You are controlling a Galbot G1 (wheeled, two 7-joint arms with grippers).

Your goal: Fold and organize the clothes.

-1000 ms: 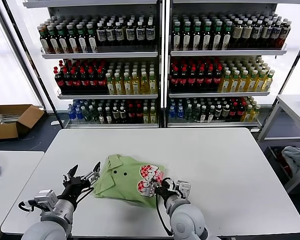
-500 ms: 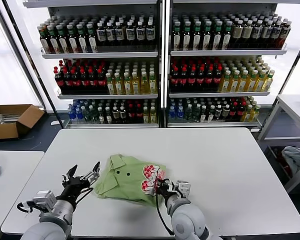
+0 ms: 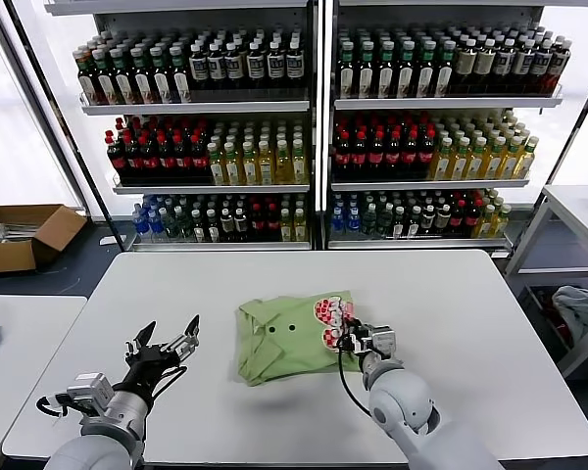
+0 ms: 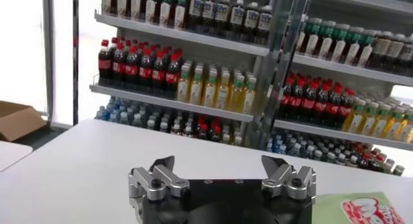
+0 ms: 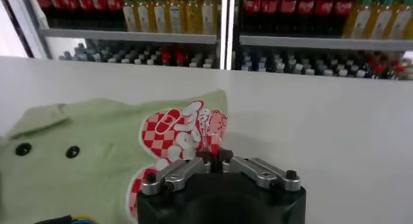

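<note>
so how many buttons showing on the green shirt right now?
2. Both small dark buttons sit side by side near the collar on the green shirt: one, the other beside it. More may be hidden in the folds.

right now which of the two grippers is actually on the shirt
The right gripper: its fingers are pinched on the green shirt at the printed edge. The left gripper hangs open, clear of it.

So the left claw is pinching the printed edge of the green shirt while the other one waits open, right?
No, it is the right claw pinching the shirt at its printed edge, as the right wrist view shows; the left claw waits open, off the shirt.
</note>
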